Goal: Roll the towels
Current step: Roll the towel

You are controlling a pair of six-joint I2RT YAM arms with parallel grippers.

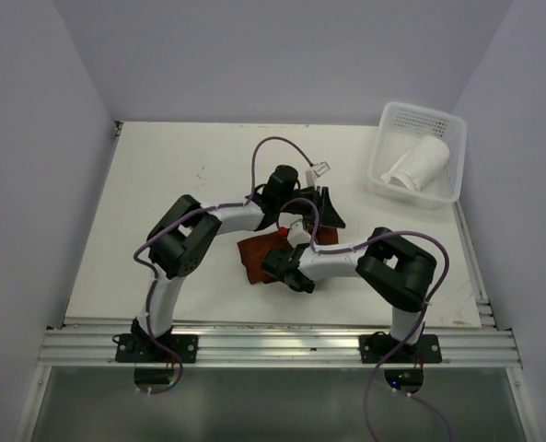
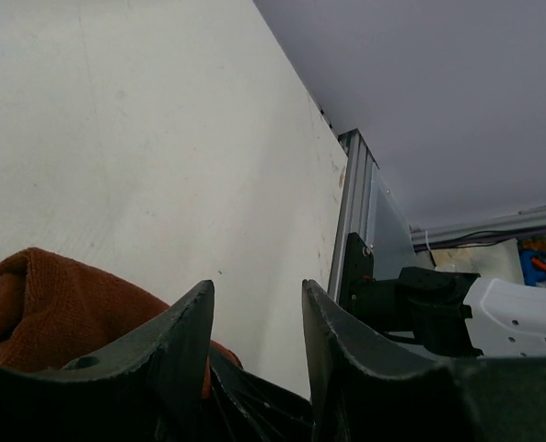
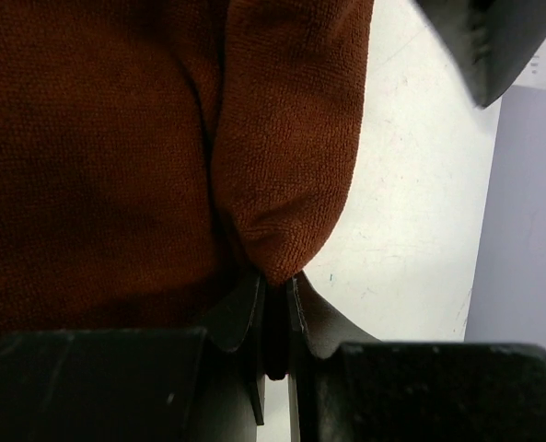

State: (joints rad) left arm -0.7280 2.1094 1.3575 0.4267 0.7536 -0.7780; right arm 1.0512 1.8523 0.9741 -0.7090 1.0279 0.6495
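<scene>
A rust-brown towel (image 1: 257, 256) lies bunched on the white table between the two arms. My right gripper (image 1: 284, 264) is shut on a fold of its edge; in the right wrist view the jaws (image 3: 275, 281) pinch the cloth (image 3: 134, 157), which fills most of the frame. My left gripper (image 1: 323, 217) is open and empty just behind the towel. In the left wrist view its jaws (image 2: 256, 287) stand apart, with the towel (image 2: 42, 295) low at the left, beside and behind the left finger.
A white basket (image 1: 452, 175) stands at the back right and holds a rolled white towel (image 1: 418, 163). The small white thing behind the left gripper is its wrist camera. The right arm (image 2: 480, 313) shows at the right of the left wrist view.
</scene>
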